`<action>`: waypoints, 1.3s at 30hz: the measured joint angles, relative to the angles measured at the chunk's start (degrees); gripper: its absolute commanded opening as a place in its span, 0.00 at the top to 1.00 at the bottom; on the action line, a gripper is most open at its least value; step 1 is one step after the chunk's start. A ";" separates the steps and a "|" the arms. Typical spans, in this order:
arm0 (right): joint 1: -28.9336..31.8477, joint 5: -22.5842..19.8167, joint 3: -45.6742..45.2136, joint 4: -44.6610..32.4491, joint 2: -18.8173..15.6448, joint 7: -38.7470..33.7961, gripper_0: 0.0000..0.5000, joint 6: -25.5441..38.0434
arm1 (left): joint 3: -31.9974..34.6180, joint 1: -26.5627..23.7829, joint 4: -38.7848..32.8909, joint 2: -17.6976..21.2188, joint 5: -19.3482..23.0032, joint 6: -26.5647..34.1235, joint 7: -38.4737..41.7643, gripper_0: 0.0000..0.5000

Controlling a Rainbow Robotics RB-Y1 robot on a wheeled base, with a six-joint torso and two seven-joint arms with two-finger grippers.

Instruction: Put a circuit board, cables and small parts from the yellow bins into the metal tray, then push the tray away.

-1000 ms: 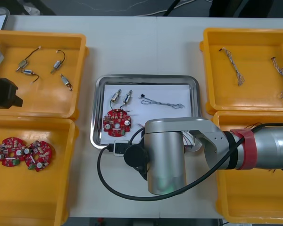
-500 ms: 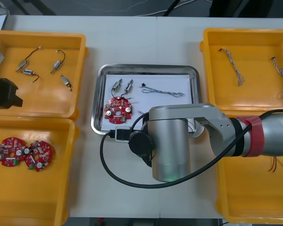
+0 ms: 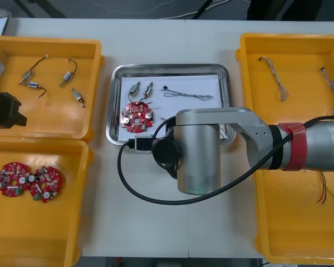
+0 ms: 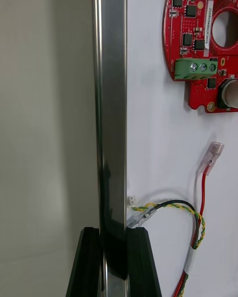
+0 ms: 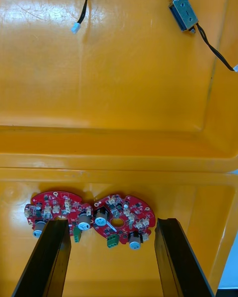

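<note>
The right tool (image 4: 113,232) was clamped on the lower rim of the shiny metal tray (image 4: 111,103), upper centre in the front view, which held a round red circuit board (image 4: 201,43) and red-and-yellow cable (image 4: 198,217), while the left tool (image 5: 110,222), fingers apart, hung over yellow bins (image 5: 119,103) at left edge.

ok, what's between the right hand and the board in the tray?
In the right wrist view, red and yellow cable ends; the right hand grips the metal tray rim.
</note>
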 measured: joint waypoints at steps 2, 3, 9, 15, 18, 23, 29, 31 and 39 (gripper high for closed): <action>-0.41 0.00 0.00 0.85 0.00 0.00 1.00 -0.71 | 0.00 0.00 0.00 0.00 0.00 0.00 0.00 0.00; -0.60 0.01 0.00 1.25 0.00 0.00 1.00 -1.06 | 0.00 0.00 0.00 0.00 0.00 0.00 0.00 0.00; -1.61 0.01 0.00 3.73 0.00 0.03 1.00 -3.27 | 0.00 0.00 0.00 0.00 0.00 0.00 0.00 0.00; -2.52 0.01 0.00 5.88 0.00 0.52 1.00 -5.11 | 0.00 0.00 0.00 0.00 0.00 0.00 0.00 0.00; -2.98 0.02 0.00 6.78 0.00 1.62 1.00 -6.00 | 0.00 0.00 0.00 0.00 0.00 0.00 0.00 0.00; -3.65 0.02 0.00 8.34 0.00 2.07 1.00 -7.40 | 0.00 0.00 0.00 0.00 0.00 0.00 0.00 0.00; -4.74 0.02 0.00 10.23 0.00 2.08 1.00 -8.95 | 0.00 0.00 0.00 0.00 0.00 0.00 0.00 0.00; -5.08 0.02 0.00 11.03 0.00 2.08 1.00 -9.60 | 0.00 0.00 0.00 0.00 0.00 0.00 0.00 0.00; -6.15 0.03 0.00 15.48 0.00 2.28 1.00 -16.70 | 0.00 0.00 0.00 0.00 0.00 0.00 0.00 0.00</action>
